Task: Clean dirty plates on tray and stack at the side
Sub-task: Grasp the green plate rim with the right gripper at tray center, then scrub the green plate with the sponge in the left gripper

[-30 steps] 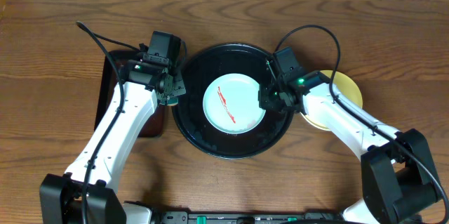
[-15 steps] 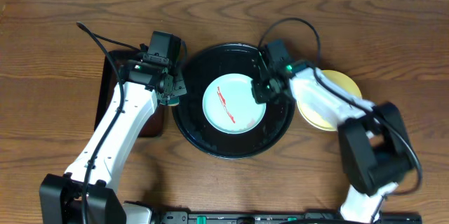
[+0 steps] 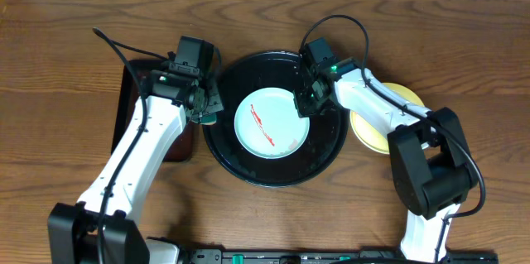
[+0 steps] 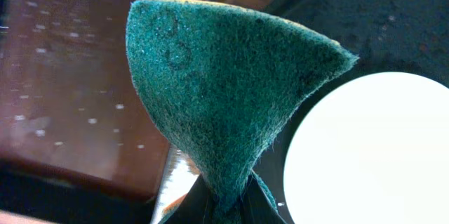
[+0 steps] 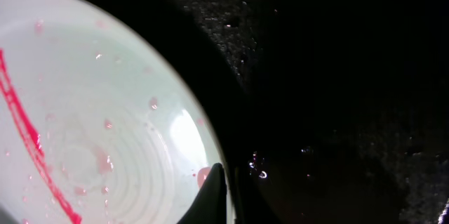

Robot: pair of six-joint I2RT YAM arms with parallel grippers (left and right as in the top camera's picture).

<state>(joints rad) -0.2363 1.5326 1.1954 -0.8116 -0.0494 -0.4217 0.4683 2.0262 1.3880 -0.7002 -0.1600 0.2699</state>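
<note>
Overhead: glossy round tray; smeared plate | left wrist: fibrous sponge

The right arm hides part of the yellow plate, the left arm much of the rectangular tray.

The right gripper now sits at the upper right rim of the red-smeared, pale blue-green round plastic plate, up and left of its earlier spot. Its jaws, apart before, are closed. The plate lies slightly further left.
</note>
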